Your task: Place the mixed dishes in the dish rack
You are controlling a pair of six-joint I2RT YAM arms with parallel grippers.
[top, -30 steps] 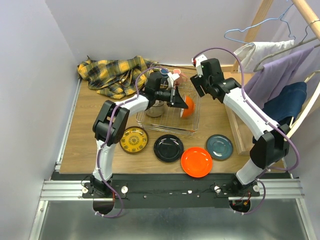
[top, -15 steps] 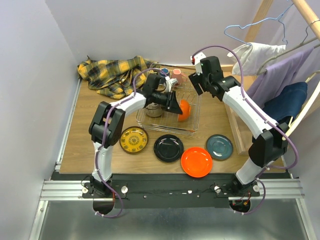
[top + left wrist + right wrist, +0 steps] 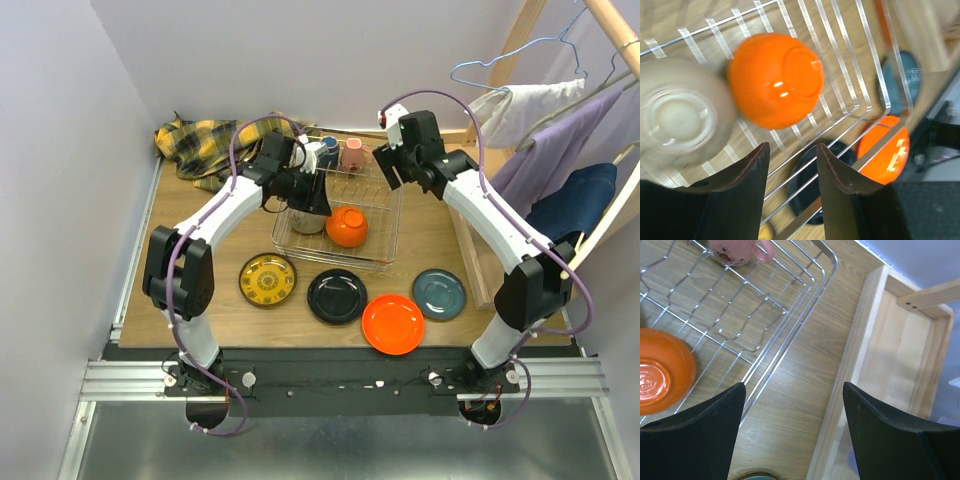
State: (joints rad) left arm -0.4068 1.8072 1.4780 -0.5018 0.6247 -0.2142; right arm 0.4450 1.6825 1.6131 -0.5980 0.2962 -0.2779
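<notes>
The dish rack holds an upturned orange bowl, a beige bowl and a pink-handled cup. My left gripper hovers over the rack's left part, just behind the beige bowl. In the left wrist view its jaws stand open with nothing between them, above the rack wires, with the orange bowl and beige bowl ahead. My right gripper is wide open and empty beside the rack's right rim. On the table lie yellow, black, orange and teal plates.
A yellow plaid cloth is bunched at the back left. A wooden tray-like frame lies right of the rack. Hangers and clothes hang at the far right. A blue-and-white cup stands by the pink one.
My left gripper opened and let go of the orange bowl, which now rests upside down in the rack. The left arm drew back to the left. The right arm barely shifted.
</notes>
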